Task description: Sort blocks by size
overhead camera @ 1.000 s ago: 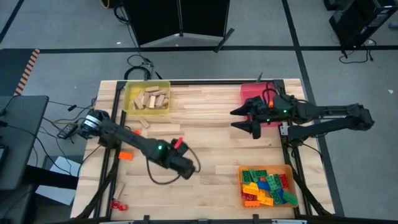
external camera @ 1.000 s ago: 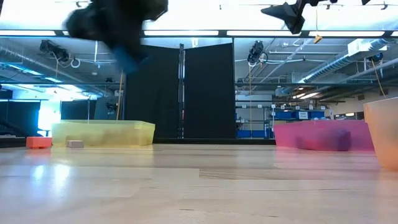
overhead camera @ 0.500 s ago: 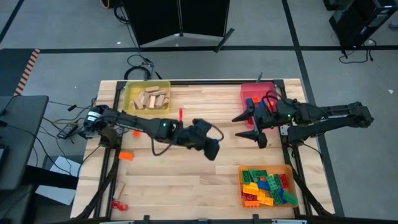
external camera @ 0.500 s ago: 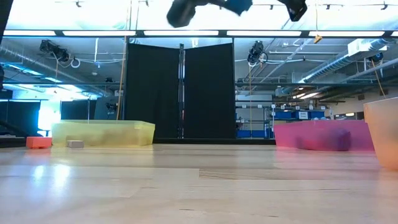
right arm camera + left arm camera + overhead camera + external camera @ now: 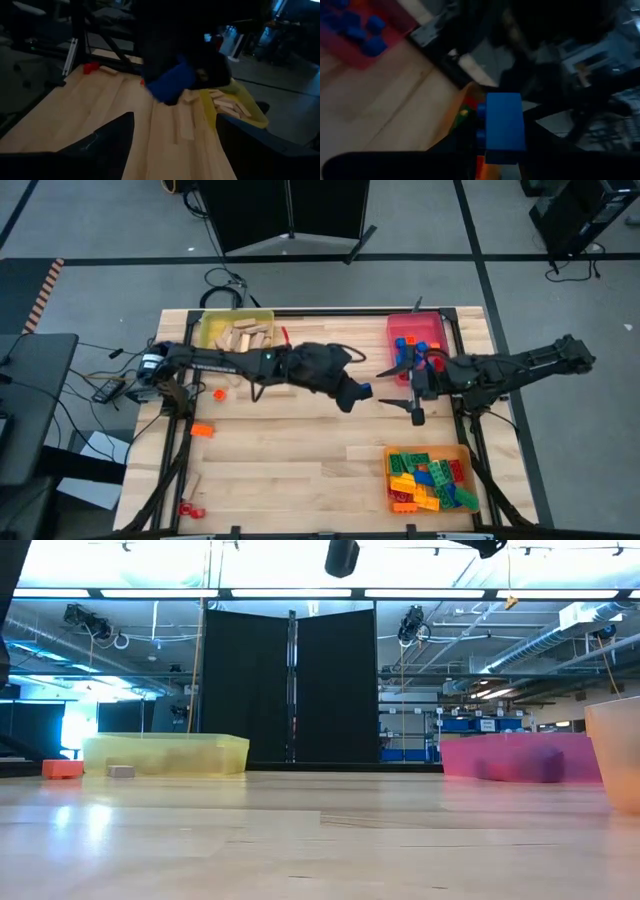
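Just beside the red tray [image 5: 412, 335], the left gripper [image 5: 357, 393] jaws clamp a blue block [image 5: 504, 121]; right gripper [image 5: 400, 387] jaws gape. Best align carefully for handover.

blue studded brick [image 5: 504, 122] | held aloft mid-table | mixed bricks [image 5: 430, 479] in orange tray

Grey floor [image 5: 90, 240] surrounds the table; black curtain panels [image 5: 290, 690] stand under bright ceiling lights [image 5: 300, 592].
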### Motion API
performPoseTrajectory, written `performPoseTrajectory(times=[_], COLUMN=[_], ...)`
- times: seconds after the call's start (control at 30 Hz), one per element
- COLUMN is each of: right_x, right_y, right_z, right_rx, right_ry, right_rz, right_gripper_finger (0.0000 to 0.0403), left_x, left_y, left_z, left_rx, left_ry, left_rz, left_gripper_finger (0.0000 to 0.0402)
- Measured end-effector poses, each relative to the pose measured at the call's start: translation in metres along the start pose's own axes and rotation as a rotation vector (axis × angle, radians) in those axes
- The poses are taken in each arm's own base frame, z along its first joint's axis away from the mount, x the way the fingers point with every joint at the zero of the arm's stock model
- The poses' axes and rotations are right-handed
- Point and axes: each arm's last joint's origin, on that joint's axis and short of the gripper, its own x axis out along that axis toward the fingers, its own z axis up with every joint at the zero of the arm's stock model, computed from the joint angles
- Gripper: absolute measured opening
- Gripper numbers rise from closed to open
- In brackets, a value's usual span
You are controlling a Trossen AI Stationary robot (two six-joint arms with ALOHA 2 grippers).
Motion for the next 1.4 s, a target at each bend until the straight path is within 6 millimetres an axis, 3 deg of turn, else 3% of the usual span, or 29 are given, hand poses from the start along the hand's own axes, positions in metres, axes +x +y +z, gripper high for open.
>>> performPoseTrajectory(times=[0.27,0.63,0.87,1.1,1.4], right_x=[0.0,0.027,0.032,0.032,0.032], right_y=[0.001,0.008,0.012,0.011,0.011], right_z=[0.006,0.01,0.016,0.016,0.016], right_rx=[-0.062,-0.108,-0.177,-0.185,-0.193], right_ry=[-0.061,-0.133,-0.207,-0.207,-0.204], right_rz=[-0.004,0.036,0.033,0.022,0.013], right_gripper_finger=[0.0308,0.0319,0.031,0.0271,0.0164], left_x=[-0.002,-0.003,-0.003,-0.003,-0.002], left_y=[0.006,0.007,0.006,0.006,0.005], left_z=[0.019,0.023,0.022,0.022,0.022], left_rx=[-0.002,0.002,0.004,0.003,0.029], left_ry=[0.022,0.043,0.043,0.039,0.029], left_rz=[-0.126,-0.171,-0.174,-0.169,-0.178], left_gripper_finger=[0.0104,0.0104,0.0104,0.0104,0.0107])
